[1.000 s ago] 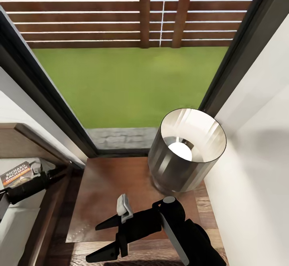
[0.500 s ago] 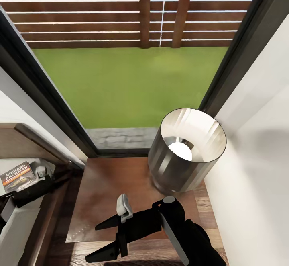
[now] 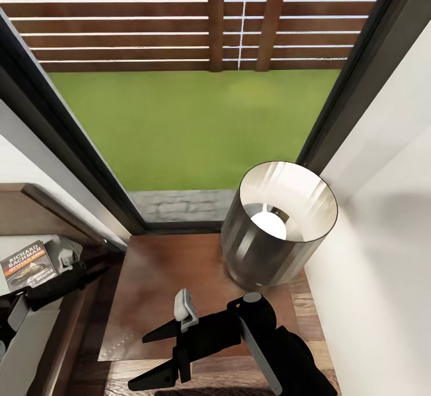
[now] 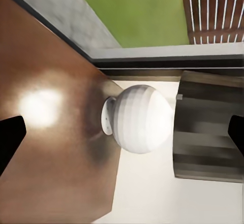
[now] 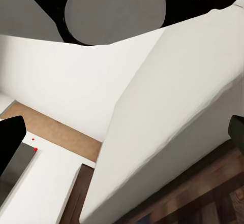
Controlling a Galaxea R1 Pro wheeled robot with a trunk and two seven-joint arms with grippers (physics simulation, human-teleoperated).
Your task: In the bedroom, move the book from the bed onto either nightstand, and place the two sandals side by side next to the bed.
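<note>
Glossy brown wood tops the nightstand (image 3: 161, 288) in the head view, under a tall dark-framed window (image 3: 179, 115) onto grass, with the lamp (image 3: 278, 222) by the white wall. Left tool (image 3: 96, 262) holds nothing; the book (image 3: 27, 264) lies on the bed (image 3: 24, 330) beside it. Right tool (image 3: 149, 357) gapes empty over the nightstand's front. Left wrist view: lamp bulb between wide-spread fingertips. Right wrist view: white bed side (image 5: 168, 132), plank floor (image 5: 203, 198).

nightstand (image 3: 161, 288): lamp (image 3: 278, 222) standing on top | bed (image 3: 36, 330): book (image 3: 27, 264) on mattress
</note>
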